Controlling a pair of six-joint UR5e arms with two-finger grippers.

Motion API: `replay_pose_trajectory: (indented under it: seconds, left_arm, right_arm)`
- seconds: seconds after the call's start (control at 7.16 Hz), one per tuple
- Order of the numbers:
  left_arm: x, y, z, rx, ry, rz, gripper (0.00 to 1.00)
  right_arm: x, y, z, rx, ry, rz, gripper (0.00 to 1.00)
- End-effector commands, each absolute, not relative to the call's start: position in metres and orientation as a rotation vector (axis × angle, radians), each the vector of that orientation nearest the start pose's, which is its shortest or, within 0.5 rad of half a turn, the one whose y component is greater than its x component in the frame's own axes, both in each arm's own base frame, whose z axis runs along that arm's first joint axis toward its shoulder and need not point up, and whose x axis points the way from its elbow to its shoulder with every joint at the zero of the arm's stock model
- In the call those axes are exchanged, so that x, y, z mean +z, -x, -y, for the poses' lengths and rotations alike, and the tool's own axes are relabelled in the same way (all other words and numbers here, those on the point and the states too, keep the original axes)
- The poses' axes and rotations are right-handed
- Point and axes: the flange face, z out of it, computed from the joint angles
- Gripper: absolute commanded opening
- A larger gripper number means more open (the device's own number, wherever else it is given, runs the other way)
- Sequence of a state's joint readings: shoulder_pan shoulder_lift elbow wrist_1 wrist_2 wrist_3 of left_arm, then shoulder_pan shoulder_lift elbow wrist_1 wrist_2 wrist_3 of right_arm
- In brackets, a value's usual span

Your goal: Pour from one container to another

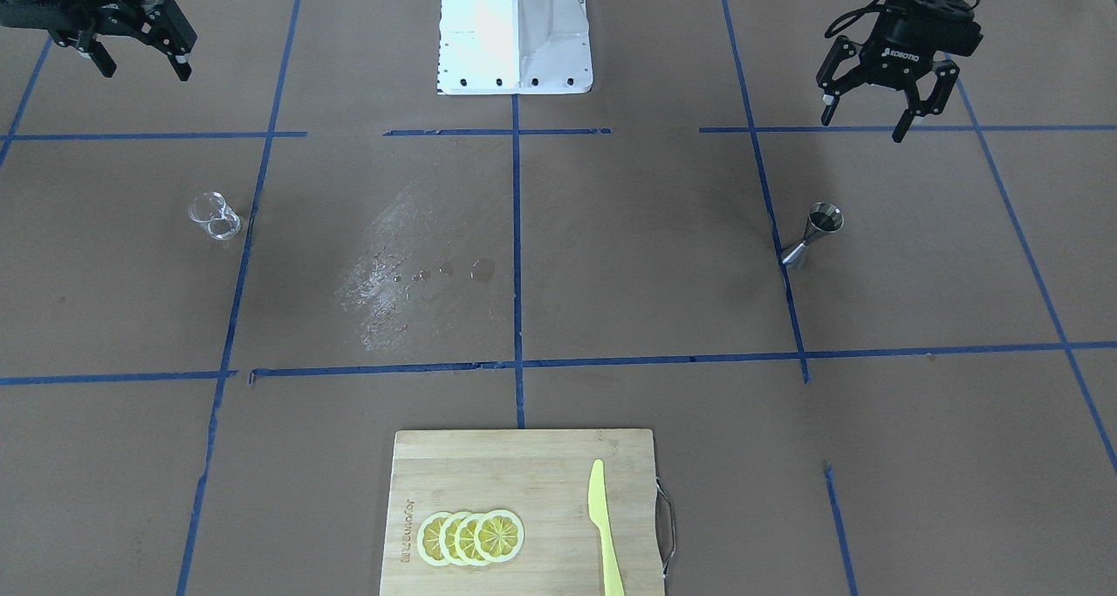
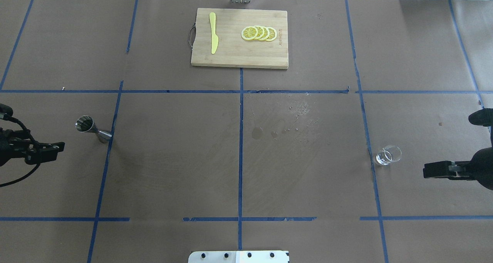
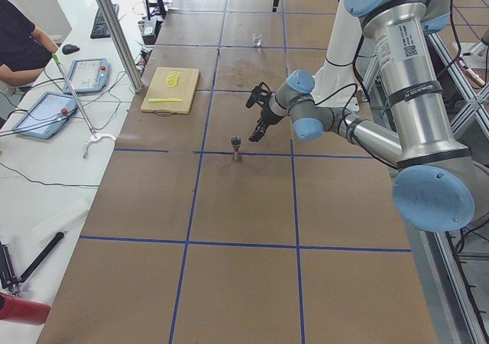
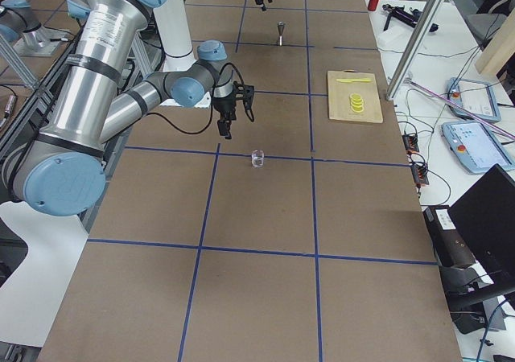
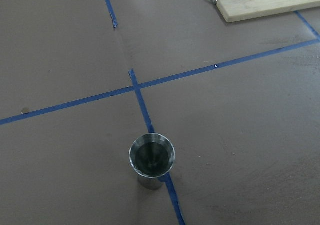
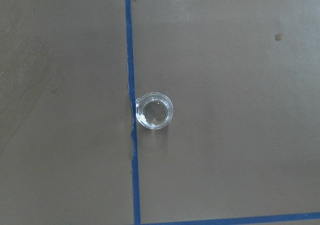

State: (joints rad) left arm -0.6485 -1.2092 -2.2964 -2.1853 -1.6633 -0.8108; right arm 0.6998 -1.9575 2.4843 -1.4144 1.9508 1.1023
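Observation:
The clear glass cup (image 2: 388, 155) stands upright on the brown table beside a blue tape line, seen from straight above in the right wrist view (image 6: 154, 110). My right gripper (image 1: 145, 72) hovers open and empty, above and apart from the cup (image 1: 215, 216). The steel hourglass jigger (image 2: 90, 127) stands upright on a tape line on the other side of the table, wide mouth up (image 5: 152, 157). My left gripper (image 1: 861, 127) hangs open above the table, short of the jigger (image 1: 816, 234) and holding nothing.
A wooden cutting board (image 2: 238, 55) at the far middle edge carries lemon slices (image 2: 259, 33) and a yellow knife (image 2: 213, 37). Wet droplets and smears (image 2: 285, 124) mark the table centre. The white robot base (image 1: 515, 33) sits at the near edge. A person (image 3: 19, 42) sits beyond the table's far side.

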Motion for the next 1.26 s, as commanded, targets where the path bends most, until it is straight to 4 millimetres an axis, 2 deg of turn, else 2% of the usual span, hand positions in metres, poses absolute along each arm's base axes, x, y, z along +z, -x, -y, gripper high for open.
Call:
replay_pose_trajectory:
  seconds: [0.0,0.14,0.28,0.42,0.56,0.7,0.84,0.98,1.12]
  left_arm:
    - [0.38,-0.187,0.329,0.25,-0.515,-0.771,1.0]
    - [0.37,-0.195,0.337,0.299,-0.437,-0.804,1.0]
    - [0.345,-0.202,0.355,0.314,-0.369,-0.828,1.0]
    - [0.319,-0.195,0.38,0.317,-0.377,-0.792,1.0]
    - [0.301,-0.186,0.399,0.355,-0.383,-0.739,1.0]
    - [0.298,-0.172,0.415,0.375,-0.396,-0.702,1.0]
    - [0.309,-0.152,0.438,0.4,-0.408,-0.681,1.0]
    - [0.33,-0.13,0.468,0.465,-0.404,-0.685,1.0]
    - [0.36,-0.093,0.496,0.498,-0.396,-0.693,1.0]
  right_arm:
    - [0.374,0.131,0.294,-0.007,-0.087,0.764,1.0]
    - [0.381,0.115,0.3,-0.051,-0.106,0.739,1.0]
    - [0.385,0.102,0.304,-0.081,-0.11,0.736,1.0]
    - [0.391,0.095,0.308,-0.11,-0.118,0.738,1.0]
    - [0.398,0.082,0.315,-0.136,-0.142,0.739,1.0]
    - [0.414,0.066,0.323,-0.159,-0.146,0.749,1.0]
    - [0.433,0.046,0.337,-0.186,-0.164,0.769,1.0]
    - [0.462,0.021,0.35,-0.211,-0.182,0.783,1.0]
    - [0.494,-0.003,0.368,-0.238,-0.202,0.783,1.0]
